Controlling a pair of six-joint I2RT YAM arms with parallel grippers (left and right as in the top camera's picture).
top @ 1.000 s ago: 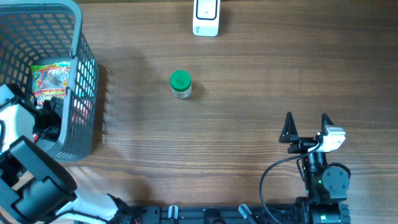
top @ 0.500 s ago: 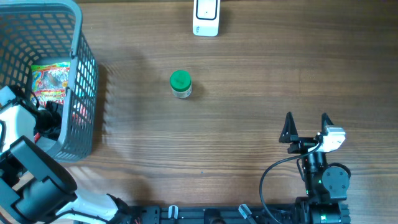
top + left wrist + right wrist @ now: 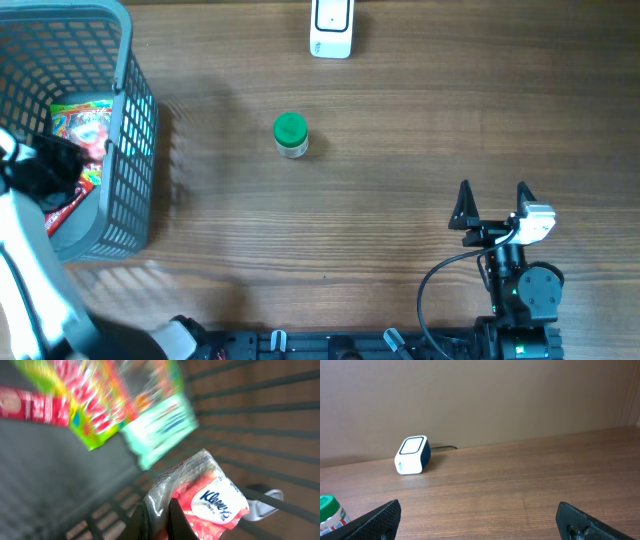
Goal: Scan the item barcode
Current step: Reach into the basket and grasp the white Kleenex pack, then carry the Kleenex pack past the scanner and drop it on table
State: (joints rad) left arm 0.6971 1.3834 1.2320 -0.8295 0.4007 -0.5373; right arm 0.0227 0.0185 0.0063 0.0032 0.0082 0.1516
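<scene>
Left gripper is pinched on the Kleenex tissue pack inside the basket; right gripper gapes wide, with the scanner well ahead of it.

Snack packets blurred in left wrist view, print unreadable; tissue pack cut off at btm edge.

Left gripper reaches into the grey basket; a green-lidded jar stands mid-table
</scene>
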